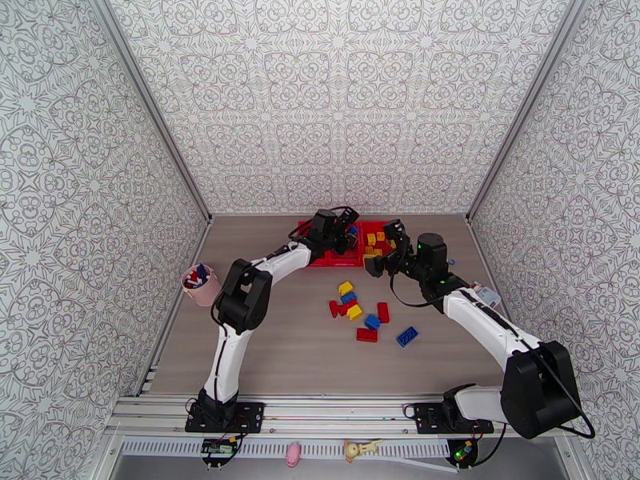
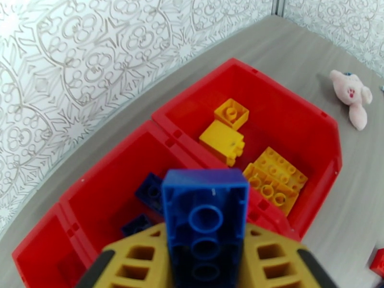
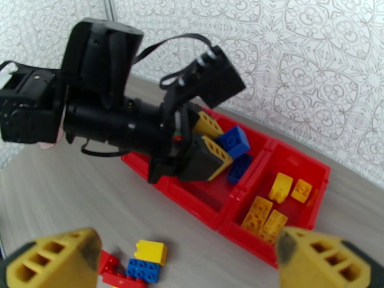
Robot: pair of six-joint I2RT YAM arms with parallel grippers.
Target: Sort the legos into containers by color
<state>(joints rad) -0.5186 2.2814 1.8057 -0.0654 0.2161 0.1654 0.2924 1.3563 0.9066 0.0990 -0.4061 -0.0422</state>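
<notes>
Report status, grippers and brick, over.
Left gripper shut on blue brick, above middle bin. Right gripper open, empty, near yellow bin. Loose legos on table, unsorted. Nothing blocking the drop.

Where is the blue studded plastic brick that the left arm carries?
In the left wrist view the blue studded plastic brick sits clamped in the left tool above the middle red plastic bin, beside the right-hand bin of yellow bricks.

pink cup (image 1: 200, 286), pink plush toy (image 2: 353, 94)
</notes>
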